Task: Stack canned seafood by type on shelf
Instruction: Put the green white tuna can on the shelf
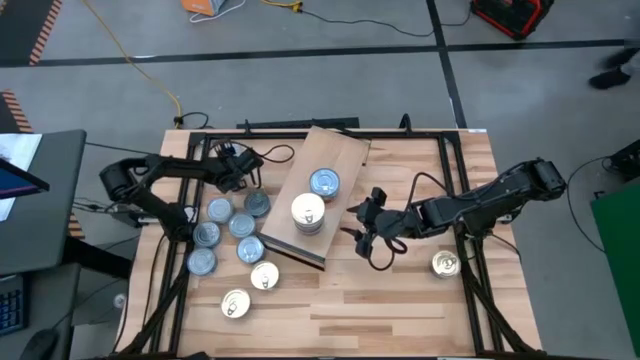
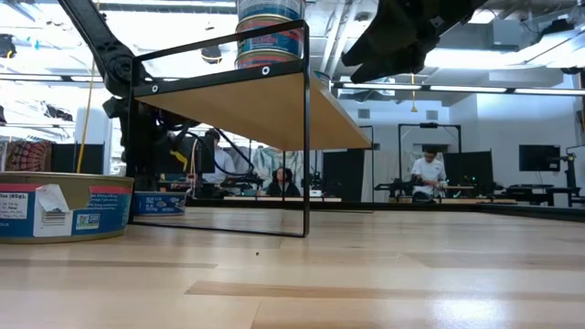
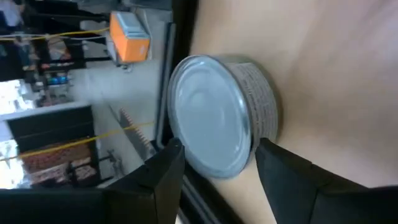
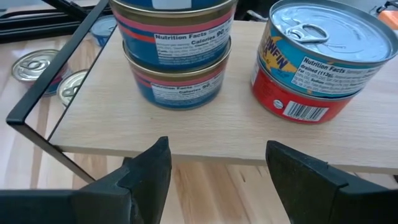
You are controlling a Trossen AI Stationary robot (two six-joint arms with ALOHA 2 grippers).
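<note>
**High view: cans split between shelf and table, both grippers open**

High view, layout: shelf [image 1: 335,160] is a light-wood plank with a dark front edge, set at an angle mid-table. Two can positions on it: a stack with a pale lid [image 1: 308,212] near the front edge, and a silver-topped stack [image 1: 324,183] just behind it.

Right gripper [image 1: 366,228] sits just beside the shelf's front corner, fingers spread, nothing between them. Its wrist view faces the board edge-on: the blue-label stack [image 4: 177,59] is at least three flat round tins with pink bands and printed nutrition panels; next to it, a red tin [image 4: 317,62] under a blue one with a silver pull-tab lid, ribbed top.

Left gripper [image 1: 237,170] is at the far left of the table, jaws apart around a silver can [image 3: 217,121] but not touching it. That can is smooth, dull grey metal with a printed side wall.

Loose cans on the slatted table [image 1: 400,310]: a cluster of blue-grey tops [image 1: 232,225] just beside the left gripper, two gold lids [image 1: 250,290] nearer the front, one gold-lidded can [image 1: 446,264] near the right arm.
</note>
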